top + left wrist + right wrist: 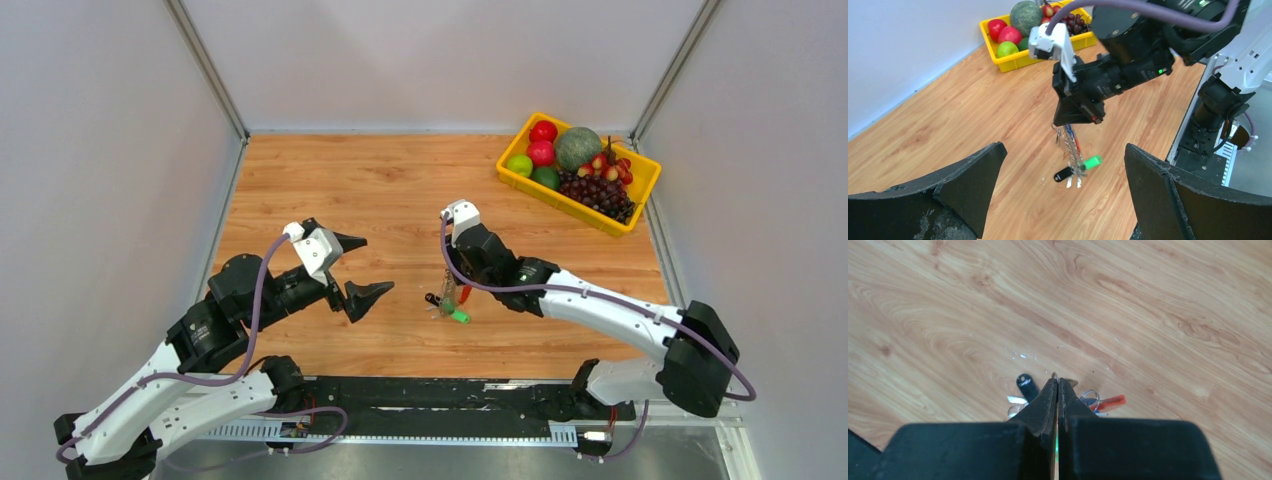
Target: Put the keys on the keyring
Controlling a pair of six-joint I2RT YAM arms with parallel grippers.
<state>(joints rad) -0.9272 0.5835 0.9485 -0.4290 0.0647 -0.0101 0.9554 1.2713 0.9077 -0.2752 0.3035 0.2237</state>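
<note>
My right gripper [449, 262] is shut on the top of the keyring [1072, 138], a grey strip with a red part [1111, 401]. The bunch dangles below it over the wooden table. Keys [1077, 167] hang at the bottom of the bunch: a green-headed key [1093, 162] [460, 317], a black-headed key [1063, 174] [1027, 385] and bare silver blades. Whether they touch the table I cannot tell. My left gripper [366, 266] [1064, 151] is wide open and holds nothing. It hovers to the left of the bunch, pointing at it, with a clear gap between.
A yellow tray [520, 186] of fruit stands at the back right corner, also seen in the left wrist view as the tray [1013, 60]. White walls close in the table on three sides. The arm bases and a black rail [430, 395] run along the near edge.
</note>
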